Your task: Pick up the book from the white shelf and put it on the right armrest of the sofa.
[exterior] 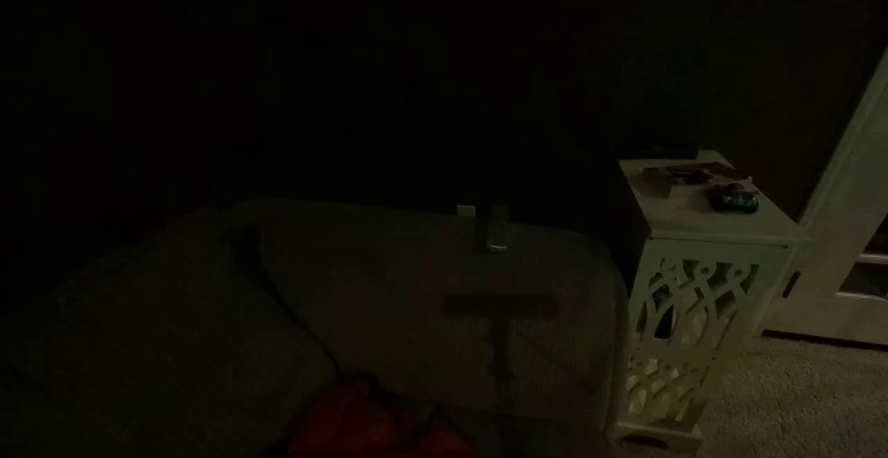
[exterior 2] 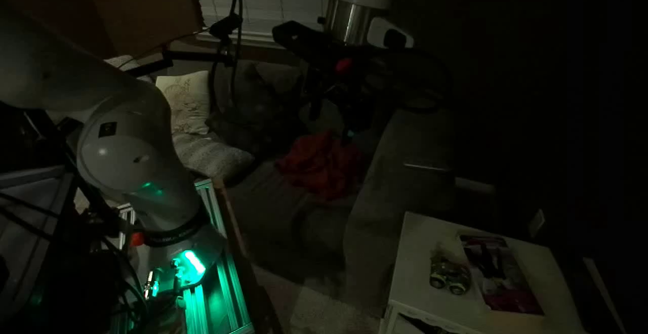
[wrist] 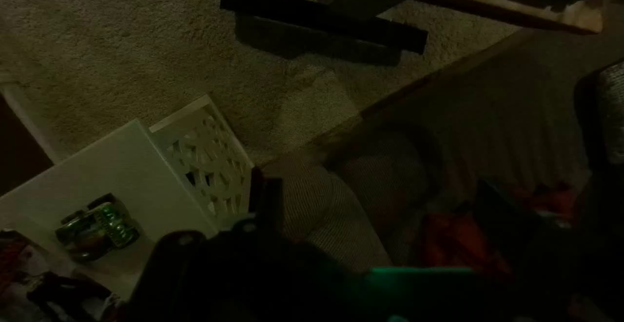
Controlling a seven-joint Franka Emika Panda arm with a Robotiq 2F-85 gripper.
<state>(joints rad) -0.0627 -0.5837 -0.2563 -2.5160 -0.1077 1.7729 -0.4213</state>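
A book (exterior 2: 498, 273) with a dark figure on its cover lies flat on top of the white shelf (exterior 2: 420, 245), beside a small toy car. The book (exterior: 683, 175) and shelf (exterior: 735, 224) also show in an exterior view. In the wrist view the book (wrist: 53, 288) is cut off at the lower left. The sofa's armrest (exterior 2: 372, 217) stands next to the shelf; its ribbed cloth shows in the wrist view (wrist: 331, 224). My gripper (exterior 2: 331, 119) hangs above the sofa, apart from the shelf. Its fingers (wrist: 385, 195) are spread with nothing between them.
The green toy car (wrist: 97, 231) sits close to the book. A dark flat object (exterior: 655, 151) lies at the shelf's back edge. A red cloth (exterior 2: 324, 167) lies on the sofa seat, with pillows (exterior 2: 185, 101) behind. A small unclear object (exterior: 497, 229) is on the armrest. The scene is very dark.
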